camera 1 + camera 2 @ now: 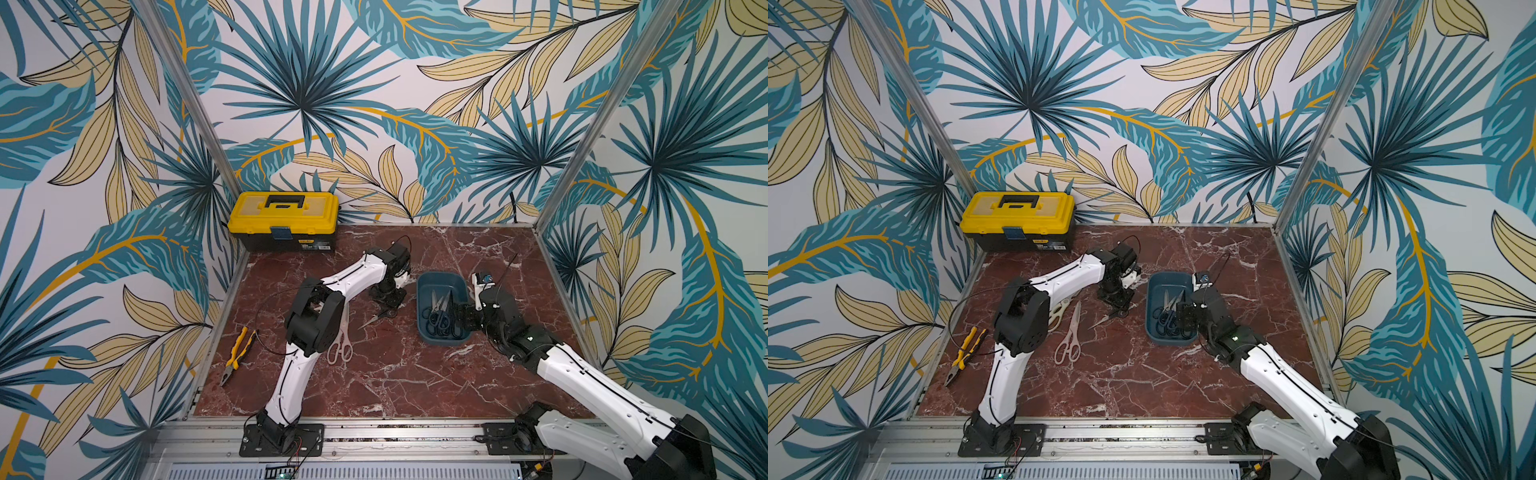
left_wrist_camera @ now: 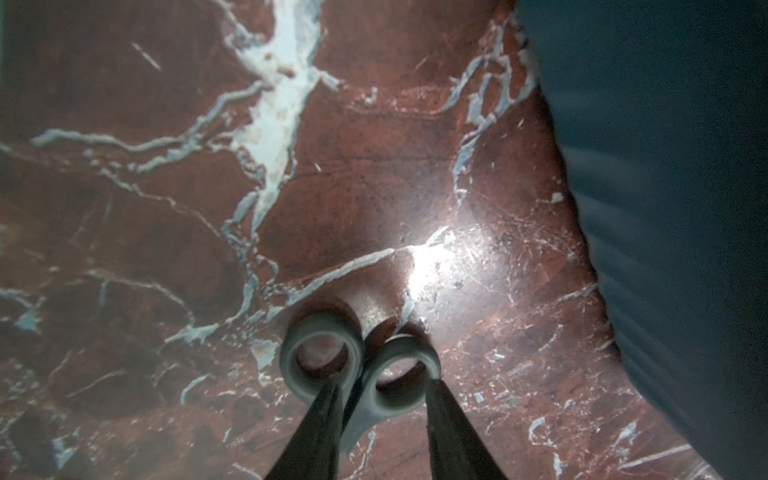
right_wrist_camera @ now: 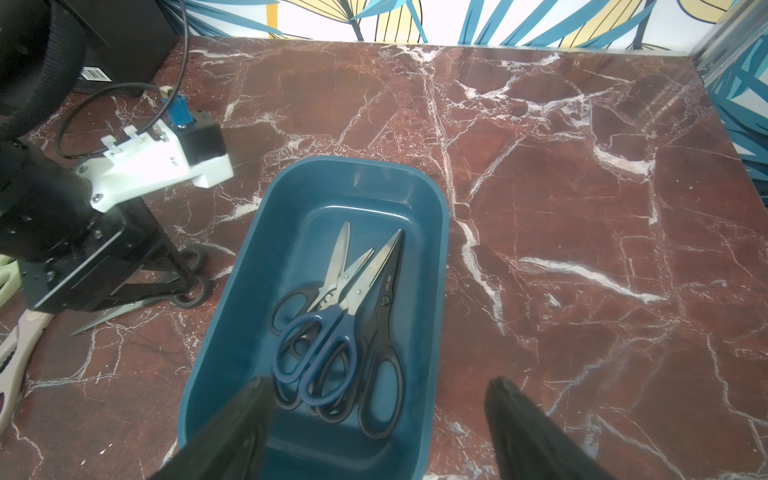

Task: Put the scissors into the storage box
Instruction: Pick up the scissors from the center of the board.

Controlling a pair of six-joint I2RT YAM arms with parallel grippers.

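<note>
The dark teal storage box [image 1: 424, 282] [image 3: 440, 249] holds blue-handled scissors [image 3: 320, 353] lying across black-handled pairs [image 3: 382, 332]. My right gripper [image 3: 380, 382] hangs open over the box's near end, nothing between its fingers. A small black-handled pair [image 1: 376, 318] [image 2: 399, 374] lies on the marble left of the box. My left gripper [image 2: 384, 384] [image 1: 390, 307] is down at its handles, fingers either side of one ring with little gap; a grip cannot be made out. Pale pink scissors [image 1: 340, 349] lie by the left arm. A cream pair [image 1: 1059, 316] shows partly under it.
A yellow-lidded black toolbox [image 1: 284, 220] stands at the back left corner. Yellow-handled pliers [image 1: 237, 353] lie near the left edge. Patterned walls close in three sides. The box wall [image 2: 665, 166] is close beside the left gripper.
</note>
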